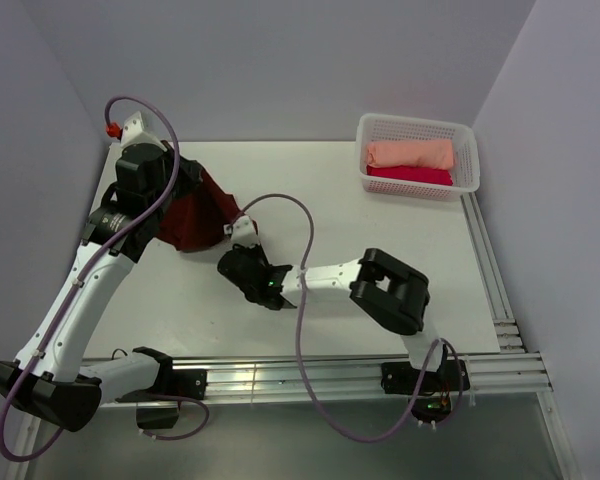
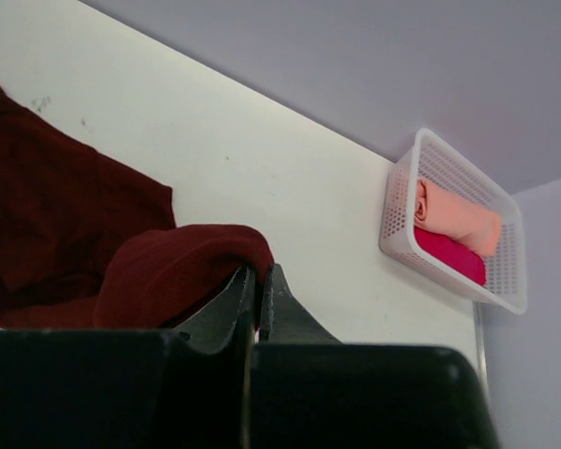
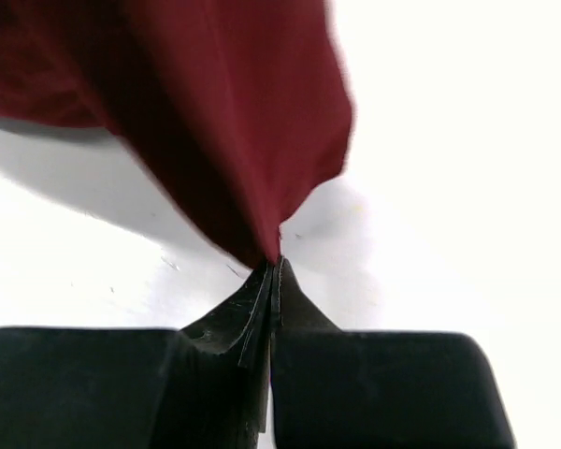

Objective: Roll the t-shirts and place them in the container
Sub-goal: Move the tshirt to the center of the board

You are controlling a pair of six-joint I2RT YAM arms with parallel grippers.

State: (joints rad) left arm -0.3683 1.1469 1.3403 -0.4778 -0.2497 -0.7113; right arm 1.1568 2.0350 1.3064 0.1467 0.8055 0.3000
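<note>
A dark maroon t-shirt hangs from my grippers over the back left of the table. My left gripper is shut on a fold of this maroon t-shirt, which drapes over its fingertips. In the top view my left gripper sits over the cloth's far side. My right gripper is shut on a corner of the maroon t-shirt, pulled to a point at the tips. From above, that right gripper is at the cloth's near right edge. Rolled peach and crimson-pink t-shirts lie in the basket.
A white mesh basket stands at the back right corner, also in the left wrist view as basket. A purple cable loops over the right arm. A metal rail runs along the near edge.
</note>
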